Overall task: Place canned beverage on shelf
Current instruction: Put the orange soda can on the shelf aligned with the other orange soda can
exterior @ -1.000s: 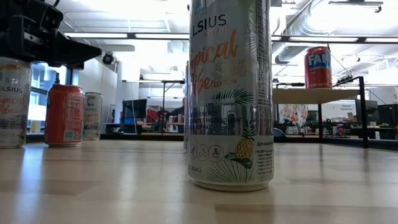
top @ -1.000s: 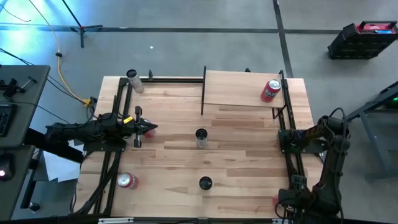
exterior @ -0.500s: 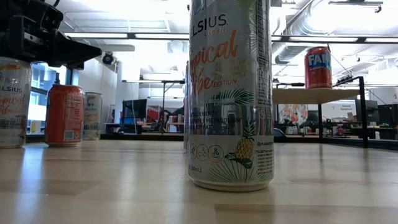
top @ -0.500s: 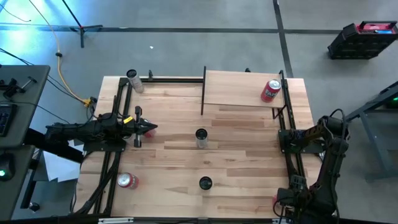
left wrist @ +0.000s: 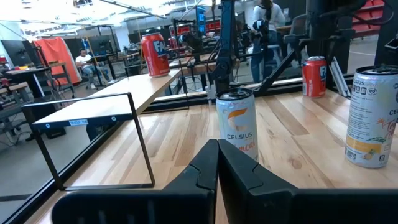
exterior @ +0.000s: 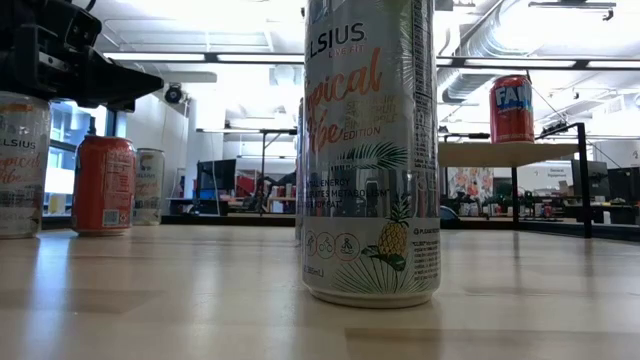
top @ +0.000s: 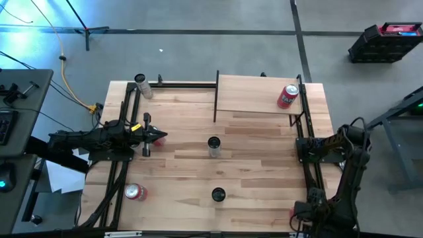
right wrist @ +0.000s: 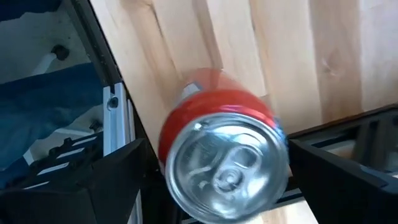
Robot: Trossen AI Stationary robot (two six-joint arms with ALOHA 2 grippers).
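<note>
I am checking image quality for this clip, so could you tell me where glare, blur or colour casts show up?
High view: blue glare at the upper left corner. Low view: bright ceiling lights wash out the background behind the tall can. Right wrist view: the red can looks soft and smeared. Left wrist view: evenly lit.

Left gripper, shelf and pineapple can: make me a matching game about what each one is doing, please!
Column one:
1. left gripper
2. shelf
3. pineapple can

Column two:
a. stands upright on the tabletop
b. shut, holding nothing
c. carries a red can

Pairs: 1-b, 2-c, 3-a
</note>
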